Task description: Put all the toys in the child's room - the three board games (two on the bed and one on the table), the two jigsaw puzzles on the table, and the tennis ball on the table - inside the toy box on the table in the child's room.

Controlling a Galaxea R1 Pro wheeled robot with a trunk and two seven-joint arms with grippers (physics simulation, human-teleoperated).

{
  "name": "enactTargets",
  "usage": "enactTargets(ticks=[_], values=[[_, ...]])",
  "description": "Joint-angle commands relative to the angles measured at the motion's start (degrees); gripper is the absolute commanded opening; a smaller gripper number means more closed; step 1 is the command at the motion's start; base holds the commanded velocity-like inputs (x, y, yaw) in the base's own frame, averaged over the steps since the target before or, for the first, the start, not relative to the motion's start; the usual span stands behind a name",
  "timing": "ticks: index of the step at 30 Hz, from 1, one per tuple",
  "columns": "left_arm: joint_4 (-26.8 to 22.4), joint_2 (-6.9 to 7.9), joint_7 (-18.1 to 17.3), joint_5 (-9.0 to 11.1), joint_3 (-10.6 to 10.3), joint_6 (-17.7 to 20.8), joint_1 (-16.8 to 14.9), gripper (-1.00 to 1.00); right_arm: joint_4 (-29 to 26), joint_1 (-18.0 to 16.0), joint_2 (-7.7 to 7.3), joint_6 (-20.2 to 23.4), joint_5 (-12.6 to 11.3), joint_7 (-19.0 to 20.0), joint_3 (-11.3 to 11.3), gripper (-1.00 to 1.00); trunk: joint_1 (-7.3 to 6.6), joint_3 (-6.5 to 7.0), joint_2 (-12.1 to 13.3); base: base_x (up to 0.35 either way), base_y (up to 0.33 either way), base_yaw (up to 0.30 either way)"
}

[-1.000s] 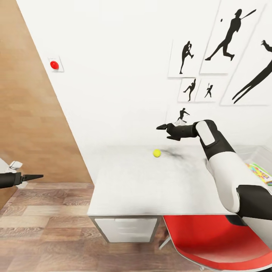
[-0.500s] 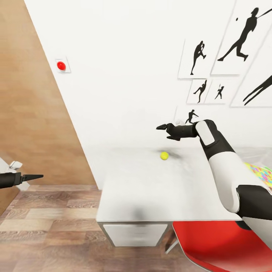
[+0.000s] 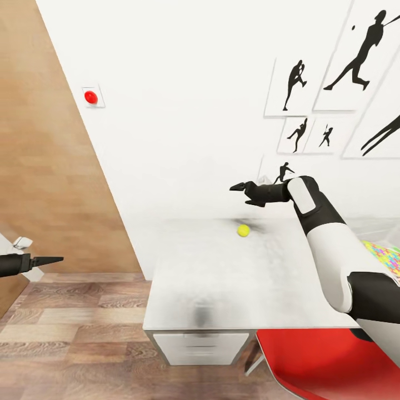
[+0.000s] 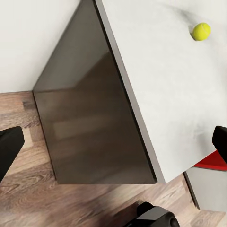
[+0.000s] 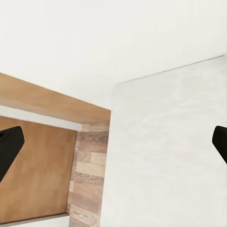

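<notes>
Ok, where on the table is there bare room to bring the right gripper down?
The table is bare from the tennis ball forward to the front edge and leftward to the corner. The right end is crowded: a jigsaw puzzle lies there. The right gripper hangs above, beside the ball.

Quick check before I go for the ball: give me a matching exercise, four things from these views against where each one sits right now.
Things:
1. tennis ball
2. right gripper
3. left gripper
4. red chair

Places:
A. out over the wooden floor, off the table's end
B. tucked at the table's near edge
C. on the table top by the wall
D. raised above the table, near the ball

Pairs: 1-C, 2-D, 3-A, 4-B
</notes>
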Motion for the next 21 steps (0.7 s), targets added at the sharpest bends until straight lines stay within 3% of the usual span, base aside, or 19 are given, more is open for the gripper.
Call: enactTargets(ticks=[1,21], values=[[0.0,-0.04,-0.5,-0.6,0.3,0.6,-0.1,1.0,0.0,-0.1,-0.02,0.2,0.5,0.5,-0.1,1.0,0.03,-0.11,-0.1,0.0,0.0,0.0],[0.0,-0.04,-0.7,-0.6,0.3,0.6,-0.1,1.0,0.0,-0.1,0.44,0.3,0.9,0.1,0.4,1.0,0.03,-0.11,-0.1,0.038,-0.029,0.0]])
